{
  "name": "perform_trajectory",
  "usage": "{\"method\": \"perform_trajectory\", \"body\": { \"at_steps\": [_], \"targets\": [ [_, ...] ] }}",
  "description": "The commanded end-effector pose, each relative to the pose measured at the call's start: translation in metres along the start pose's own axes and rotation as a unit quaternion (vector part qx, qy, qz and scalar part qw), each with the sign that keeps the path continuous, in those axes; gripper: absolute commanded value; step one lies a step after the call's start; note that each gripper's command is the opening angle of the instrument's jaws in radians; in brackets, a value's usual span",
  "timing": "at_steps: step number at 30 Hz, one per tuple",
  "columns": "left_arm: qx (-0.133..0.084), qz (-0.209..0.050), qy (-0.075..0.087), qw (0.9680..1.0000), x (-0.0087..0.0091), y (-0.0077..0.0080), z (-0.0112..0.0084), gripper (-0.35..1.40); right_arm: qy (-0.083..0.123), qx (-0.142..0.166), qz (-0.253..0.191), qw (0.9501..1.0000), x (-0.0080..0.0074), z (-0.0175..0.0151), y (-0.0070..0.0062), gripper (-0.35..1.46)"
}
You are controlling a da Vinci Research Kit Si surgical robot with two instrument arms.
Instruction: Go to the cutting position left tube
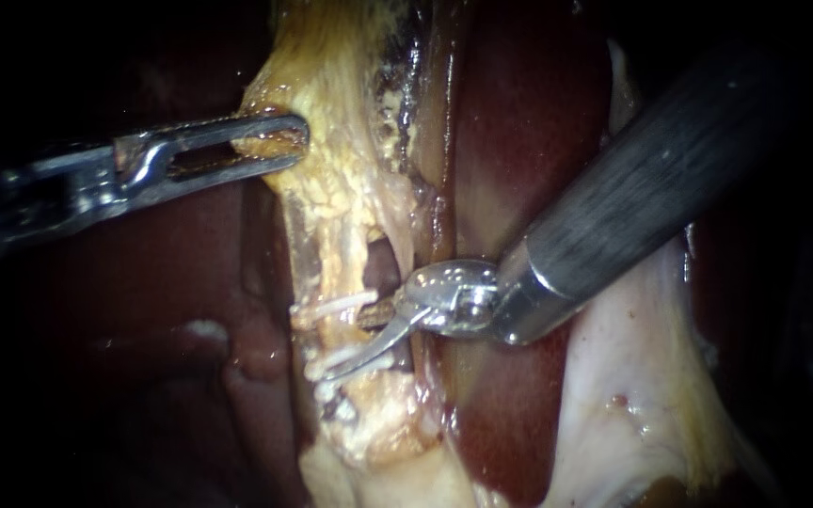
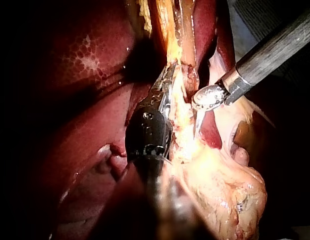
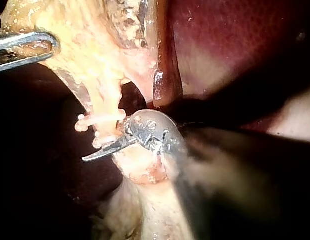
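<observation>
Left instrument (image 1: pixel 286 143) grips yellow tissue (image 1: pixel 331 193); right instrument (image 1: pixel 355 356) at 2 clips (image 1: pixel 336 306)

the light falls on the middle of the endoscope view, where the yellow tissue (image 1: pixel 345 202) glows brightest, and the edges sink into near black. hard white glints sit on the metal hinge of the right instrument (image 1: pixel 350 346) and along the jaws of the left instrument (image 1: pixel 294 146). in the left wrist view wet shine speckles the liver (image 2: pixel 87 60), while a deep shadow lies on it just ahead of the left instrument.
</observation>
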Motion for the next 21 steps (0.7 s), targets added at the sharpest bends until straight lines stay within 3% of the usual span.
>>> {"method": "perform_trajectory", "body": {
  "at_steps": [1, 9, 21],
  "targets": [
    [0.000, 0.000, 0.000, 1.0000, 0.0000, 0.0000, 0.0000, -0.35, 0.002, 0.001, 0.002, 1.0000, 0.0001, 0.0001, 0.0001, 1.26],
    [0.000, 0.000, 0.000, 1.0000, 0.0000, 0.0000, 0.0000, -0.35, 0.020, 0.013, 0.006, 0.9997, 0.0007, 0.0007, 0.0003, 1.26],
    [0.000, 0.000, 0.000, 1.0000, 0.0000, 0.0000, 0.0001, -0.35, 0.025, 0.011, 0.018, 0.9995, 0.0008, 0.0008, 0.0004, 1.26]
  ]
}}
